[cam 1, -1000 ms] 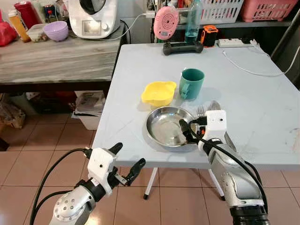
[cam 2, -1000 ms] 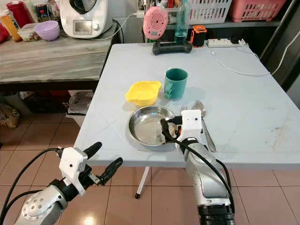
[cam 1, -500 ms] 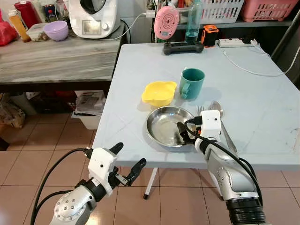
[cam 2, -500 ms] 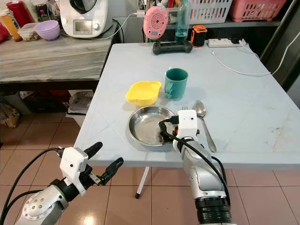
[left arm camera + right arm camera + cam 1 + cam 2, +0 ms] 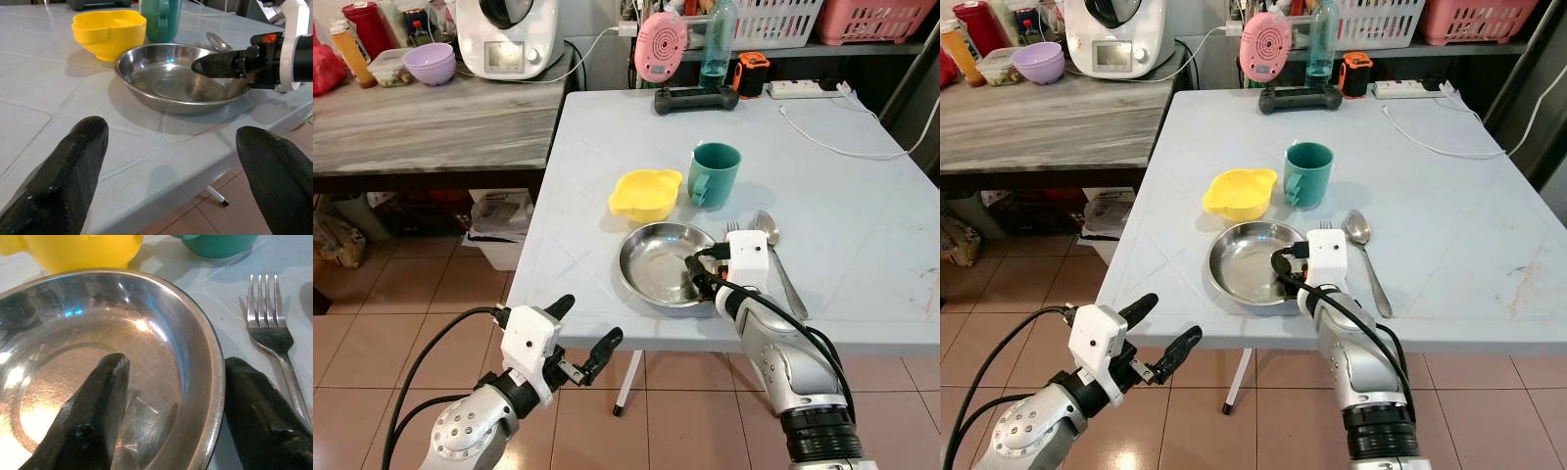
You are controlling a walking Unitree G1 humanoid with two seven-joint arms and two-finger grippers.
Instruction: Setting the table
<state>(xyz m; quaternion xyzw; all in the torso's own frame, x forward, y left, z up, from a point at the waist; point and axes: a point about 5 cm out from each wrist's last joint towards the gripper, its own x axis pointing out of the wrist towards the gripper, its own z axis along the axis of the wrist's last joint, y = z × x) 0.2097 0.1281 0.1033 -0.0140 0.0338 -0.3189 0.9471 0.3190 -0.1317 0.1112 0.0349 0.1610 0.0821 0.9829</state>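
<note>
Yellow bowl (image 5: 646, 194) and green mug (image 5: 714, 173) sit just beyond the steel plate (image 5: 663, 262) near the table (image 5: 862, 206) front edge; fork (image 5: 270, 332) and spoon (image 5: 770, 235) lie right of it. Plate shiny, empty. Right pincer (image 5: 171, 401) straddles its right rim, fingers apart, possibly touching. Left pincer (image 5: 579, 338) open, just off the table edge. No readable writing.

This is a home kitchen or dining corner. A pale blue table (image 5: 862, 196) stands on terracotta floor tiles (image 5: 372, 323), laid with a steel plate (image 5: 661, 262), a yellow bowl (image 5: 646, 193), a green mug (image 5: 715, 173), a fork (image 5: 269, 328) and a spoon (image 5: 769, 230). Beside it a grey stone-look counter (image 5: 421, 127) carries a white food processor (image 5: 509, 37), a lilac bowl (image 5: 431, 64) and bottles. Plastic baskets (image 5: 862, 18) sit on a shelf behind.
</note>
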